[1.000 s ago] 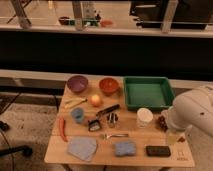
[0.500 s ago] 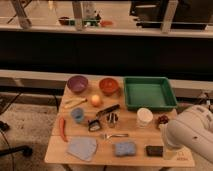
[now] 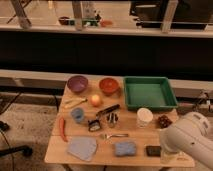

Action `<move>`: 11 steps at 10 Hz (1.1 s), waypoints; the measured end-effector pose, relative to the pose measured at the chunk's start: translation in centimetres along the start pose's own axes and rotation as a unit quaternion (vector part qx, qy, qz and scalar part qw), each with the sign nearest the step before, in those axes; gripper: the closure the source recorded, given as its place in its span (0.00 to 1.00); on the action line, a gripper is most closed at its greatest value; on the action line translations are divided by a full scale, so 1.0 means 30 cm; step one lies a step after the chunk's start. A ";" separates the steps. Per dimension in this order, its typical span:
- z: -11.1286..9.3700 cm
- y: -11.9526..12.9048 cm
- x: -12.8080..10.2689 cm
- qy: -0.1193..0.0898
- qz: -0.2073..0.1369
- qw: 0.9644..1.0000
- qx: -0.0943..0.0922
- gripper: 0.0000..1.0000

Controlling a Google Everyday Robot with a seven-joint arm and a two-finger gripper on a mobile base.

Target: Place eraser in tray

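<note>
While the eraser (image 3: pixel 153 150) lies flat, the gripper (image 3: pixel 168 154) hangs spread apart well above it.

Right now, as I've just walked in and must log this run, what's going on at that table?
A one-armed robot is working on putting the eraser into the green tray. Its claw is well above the front right corner of the table, open, still higher than the eraser; the white arm covers the eraser's right end. The eraser lies flat on the table, not yet lifted, next to the blue sponge. The tray at the back right holds nothing.
</note>
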 end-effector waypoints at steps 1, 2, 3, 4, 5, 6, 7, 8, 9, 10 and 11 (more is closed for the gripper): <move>0.020 0.010 0.004 -0.002 -0.001 1.000 -0.004 0.20; 0.035 0.019 0.008 -0.004 0.001 1.000 -0.007 0.20; 0.055 0.029 0.010 -0.007 0.000 1.000 -0.012 0.20; 0.076 0.035 0.011 -0.009 -0.002 1.000 -0.016 0.20; 0.092 0.040 0.010 -0.011 -0.003 1.000 -0.018 0.20; 0.111 0.046 0.011 -0.013 -0.006 1.000 -0.018 0.20; 0.126 0.050 0.012 -0.012 -0.010 1.000 -0.015 0.20; 0.139 0.051 0.013 -0.012 -0.010 1.000 -0.014 0.20; 0.154 0.049 0.012 -0.011 -0.010 1.000 -0.013 0.20; 0.190 0.048 0.010 -0.010 -0.011 1.000 -0.014 0.20; 0.220 0.045 0.008 -0.007 -0.012 1.000 -0.016 0.20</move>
